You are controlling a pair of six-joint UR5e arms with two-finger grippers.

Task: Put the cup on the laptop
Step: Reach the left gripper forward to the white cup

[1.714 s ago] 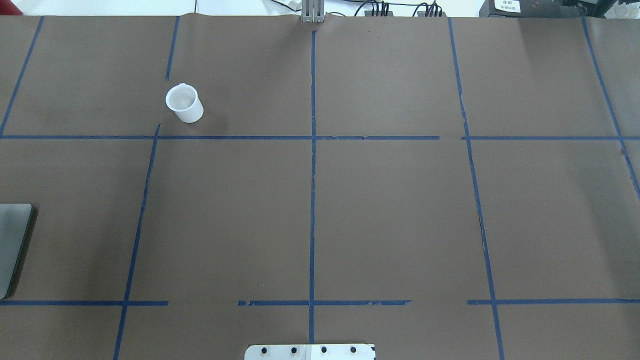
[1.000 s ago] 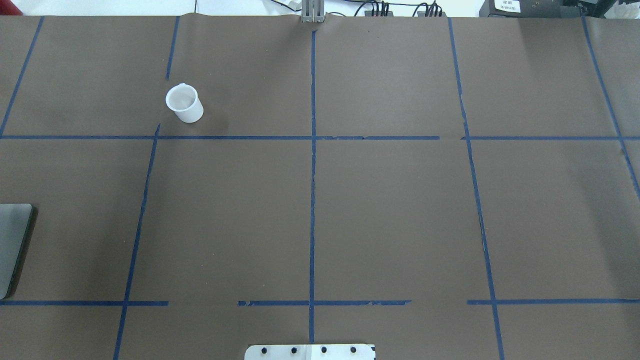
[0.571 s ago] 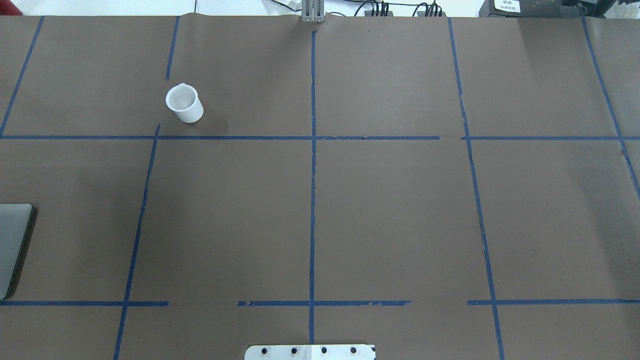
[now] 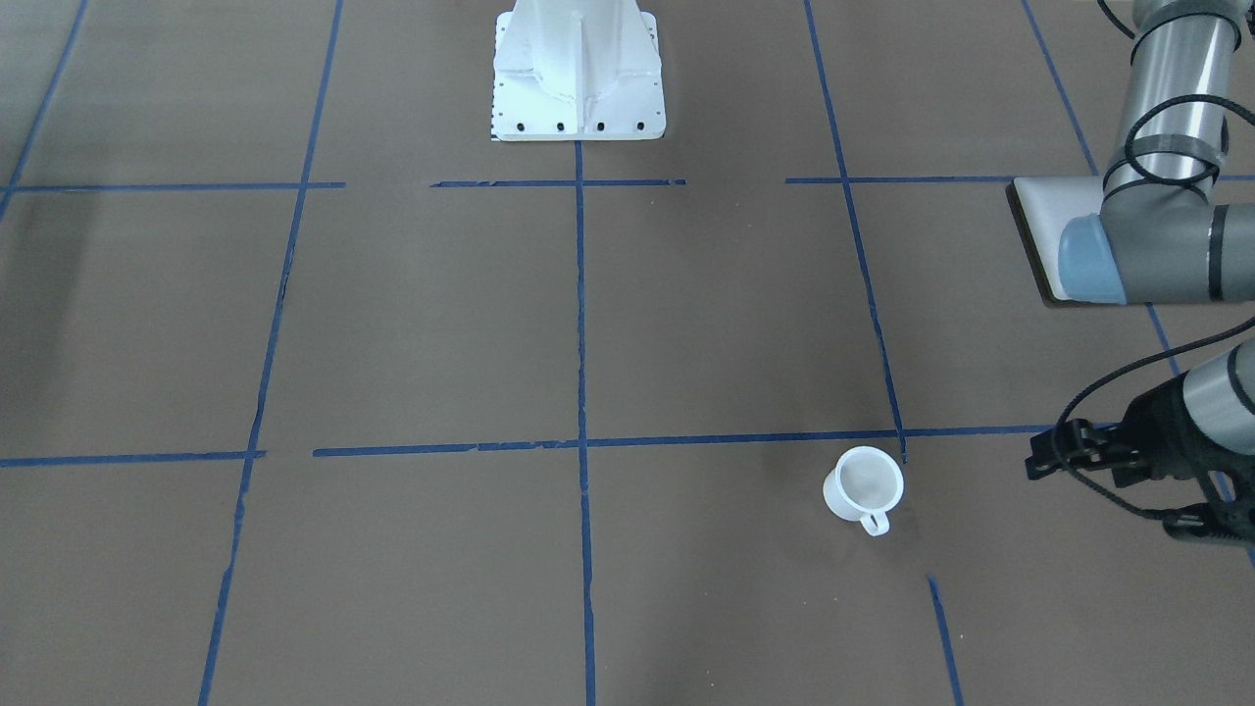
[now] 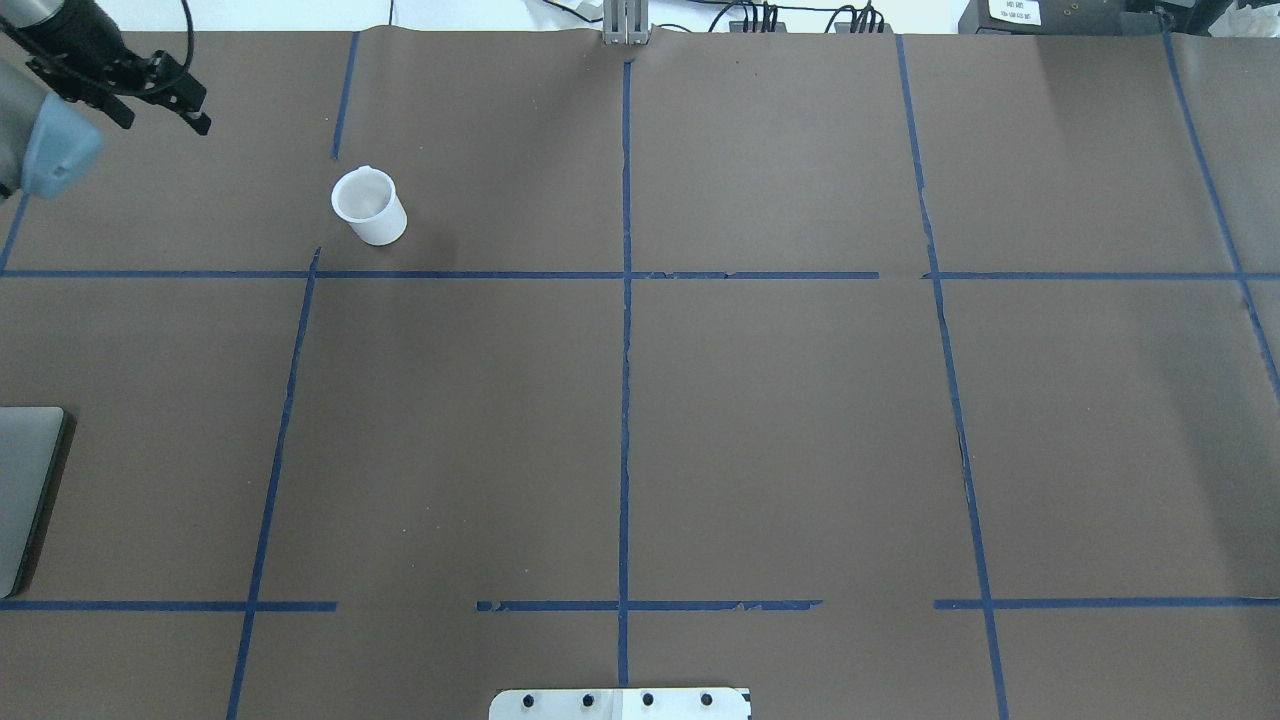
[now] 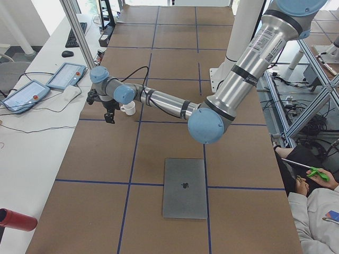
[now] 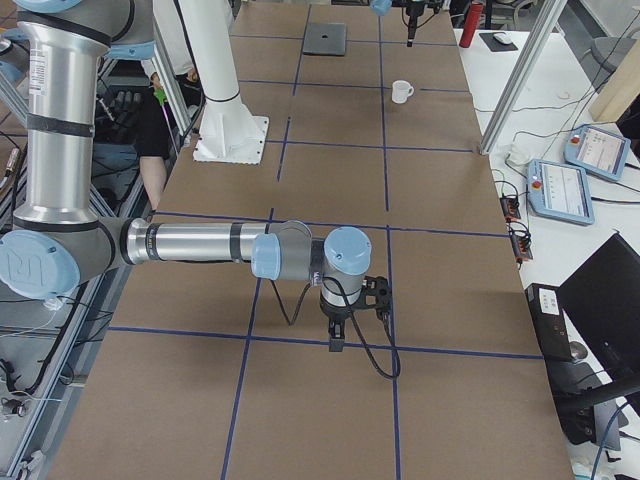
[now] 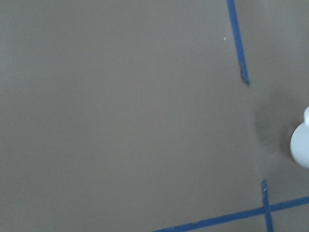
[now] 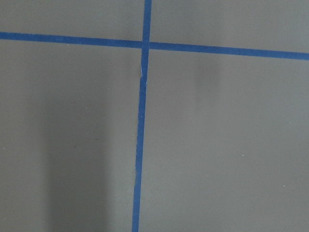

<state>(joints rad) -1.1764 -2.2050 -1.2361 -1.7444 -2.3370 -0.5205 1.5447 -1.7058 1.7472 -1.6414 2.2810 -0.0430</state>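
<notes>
The small white cup (image 5: 368, 207) stands upright on the brown table, far left of centre; it also shows in the front view (image 4: 863, 487), the left side view (image 6: 127, 108) and at the left wrist view's right edge (image 8: 301, 145). The silver-grey laptop (image 6: 185, 188) lies closed and flat near the table's left end, cut off by the overhead view's left edge (image 5: 25, 490). My left gripper (image 5: 195, 108) hovers left of the cup and apart from it; its fingers look open and empty. My right gripper (image 7: 340, 335) hangs over the table's right end, and its fingers are open and empty.
Blue tape lines grid the brown table. The robot's white base plate (image 5: 620, 703) sits at the near middle edge. Teach pendants (image 6: 66, 75) and cables lie on the white bench beyond the far edge. A person (image 6: 318, 211) sits near the laptop's end.
My left arm and gripper have come into the overhead view at the top left, where no arm showed before. The cup and the laptop have not moved.
</notes>
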